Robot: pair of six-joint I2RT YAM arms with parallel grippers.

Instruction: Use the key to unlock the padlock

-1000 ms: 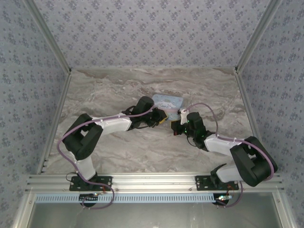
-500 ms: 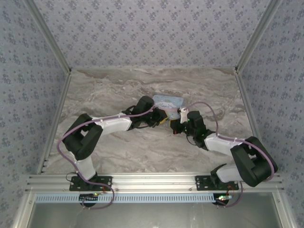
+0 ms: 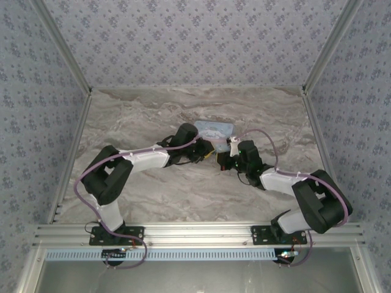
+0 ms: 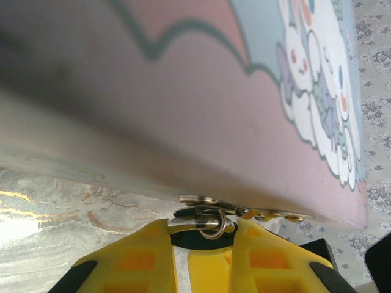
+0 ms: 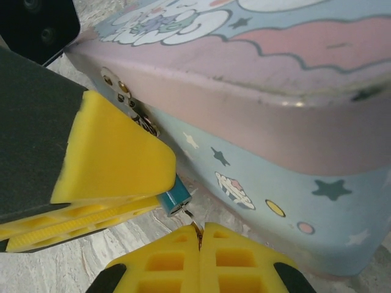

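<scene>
- Tiny silvery-grey and blue padlock (image 5: pixel 176 199): mostly hidden. R wrist view shows just a blue round end poking out from under a yellow pad. L wrist view shows a silvery ring bit at the pad tips. Too small to pick out from the top cam.
- Thin metal key (image 5: pixel 195 229): only a sliver shows, the rest is buried between the pads. It runs from the right hand up to the padlock's blue end. Can't tell if it's seated in the lock.
- Left hand (image 4: pixel 204 231): yellow pads closed in on the padlock and gripping it, right against the tin's front.
- Right hand (image 5: pixel 200 235): pads pressed together, pinching the key, just below the padlock.
- Pale blue rectangular cartoon tin (image 5: pixel 275 122): pink lid w/ cloud art, stars and dots on the side wall. Lid is down, contents not visible. Cut off by frame edges in both wrist views and blurred up close in the L wrist view.
- Small metal hasp w/ rivets (image 5: pixel 125 97) on the tin's front edge, partly covered by the left hand's pad. Padlock sits just beside it; can't tell if it's hooked through.
- Top cam: both arms meet at the near side of the tin, hands almost touching, around mid counter.
- Grey-beige marble-look counter (image 3: pixel 140 116), glare patch in the L wrist view.
- Blue-grey floral wallpaper walls (image 3: pixel 195 36) on three sides, aluminium rail frame (image 3: pixel 183 235) at the near edge, purple cables (image 3: pixel 263 135) along the arms.
</scene>
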